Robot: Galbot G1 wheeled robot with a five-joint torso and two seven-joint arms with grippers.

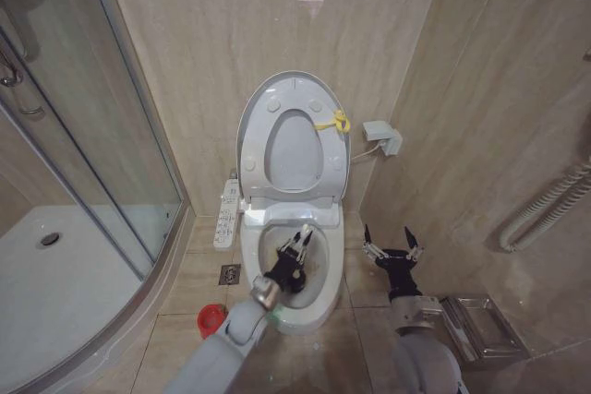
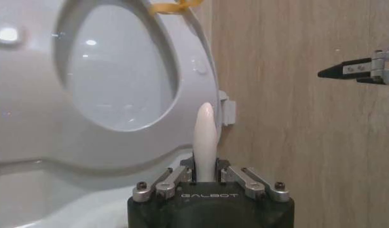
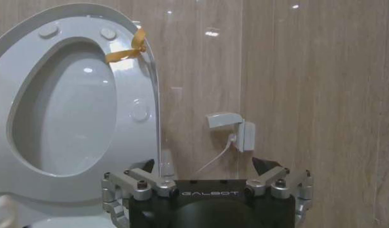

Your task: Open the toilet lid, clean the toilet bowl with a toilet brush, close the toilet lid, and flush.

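While 1 toilet lid (image 1: 294,89) stands raised, 1 left end effector (image 1: 297,239) grips 1 toilet brush (image 2: 205,137).

even bright light, glare spots on glossy toilet lid (image 2: 29,95)

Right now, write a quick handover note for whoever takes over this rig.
Left tool: shut on the toilet brush, handle up, held over the toilet bowl.
Right tool: open, empty, hanging beside the bowl on its right.
Toilet lid and seat are raised against the wall.
Red brush holder sits on the floor, left of the bowl.
Done: lid opened, brush picked up.
Left: scrub the bowl, return the brush, close the lid, flush.
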